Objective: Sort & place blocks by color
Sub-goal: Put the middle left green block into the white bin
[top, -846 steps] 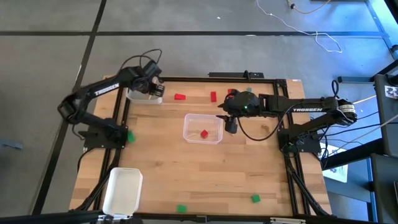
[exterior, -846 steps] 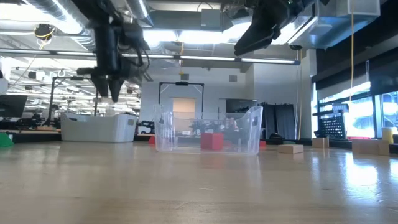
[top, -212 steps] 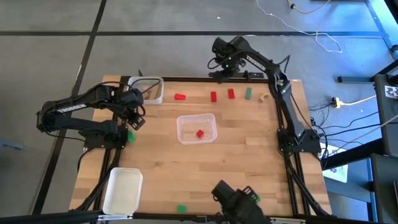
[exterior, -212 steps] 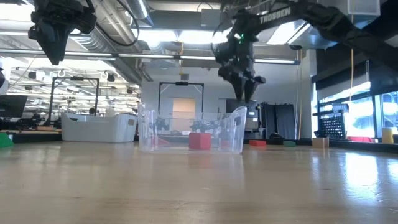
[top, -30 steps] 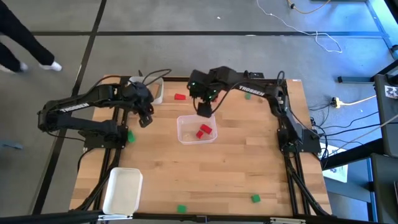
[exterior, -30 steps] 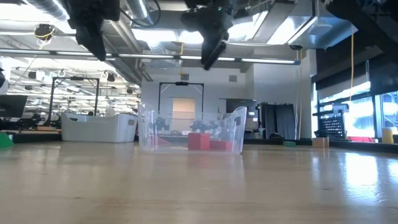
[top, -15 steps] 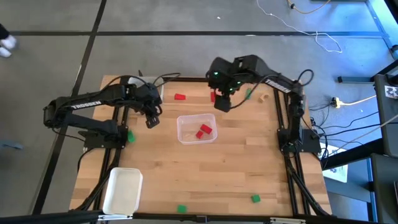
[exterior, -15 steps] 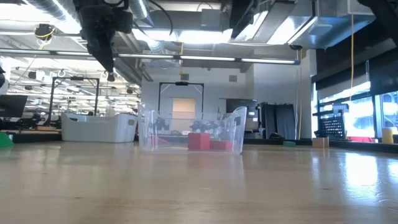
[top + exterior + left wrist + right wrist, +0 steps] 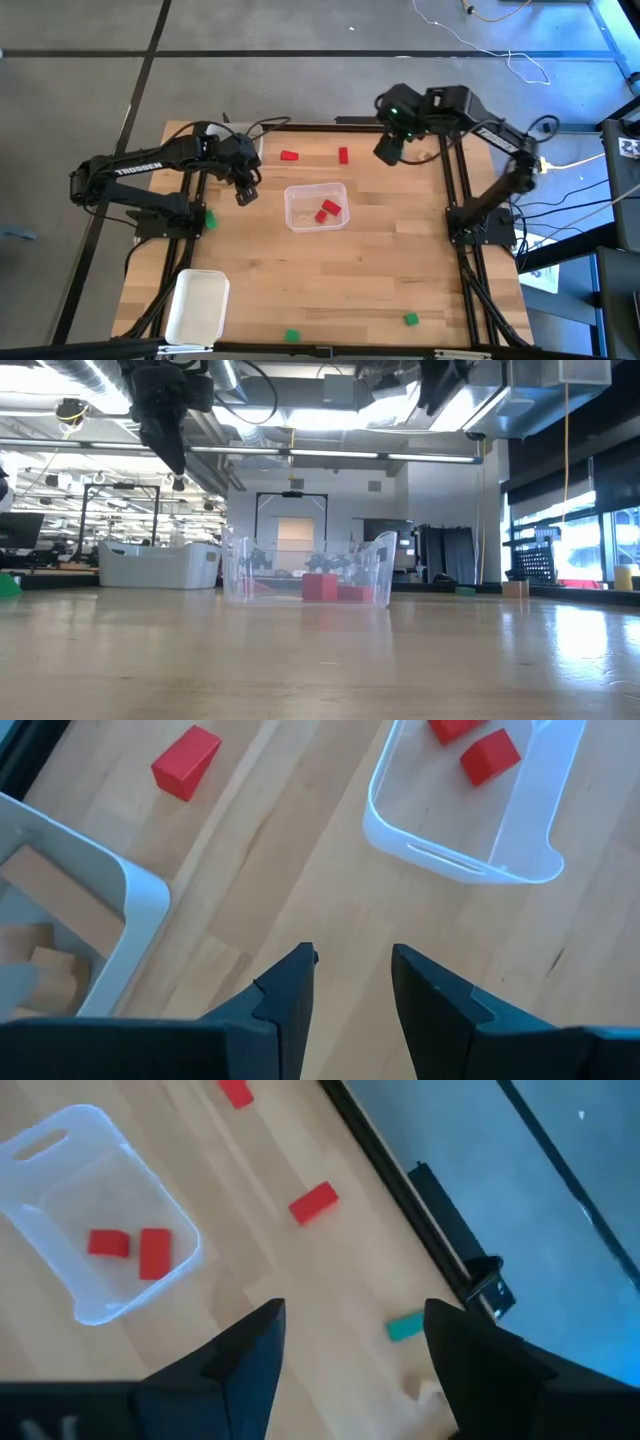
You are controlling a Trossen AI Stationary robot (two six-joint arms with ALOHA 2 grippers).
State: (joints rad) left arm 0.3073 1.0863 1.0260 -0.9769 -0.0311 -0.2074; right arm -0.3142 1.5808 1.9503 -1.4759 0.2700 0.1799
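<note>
Two red blocks lie in the clear tray at the table's middle. Two more red blocks lie on the table beyond it. A green block and a tan block sit near the far edge. My left gripper hovers open, left of the clear tray; in its wrist view the fingers stand over bare wood. My right gripper hangs open and high over the far right part; its open fingers frame the table in the right wrist view.
A white tray holding tan blocks stands at the far left corner, beside my left arm. Another white tray sits at the near left. Green blocks lie near the near edge, and one lies at the left edge.
My right gripper has risen from above the clear tray and swung toward the table's far right, staying open. My left gripper has shifted a little toward the clear tray. A second red block has been added in the tray.
</note>
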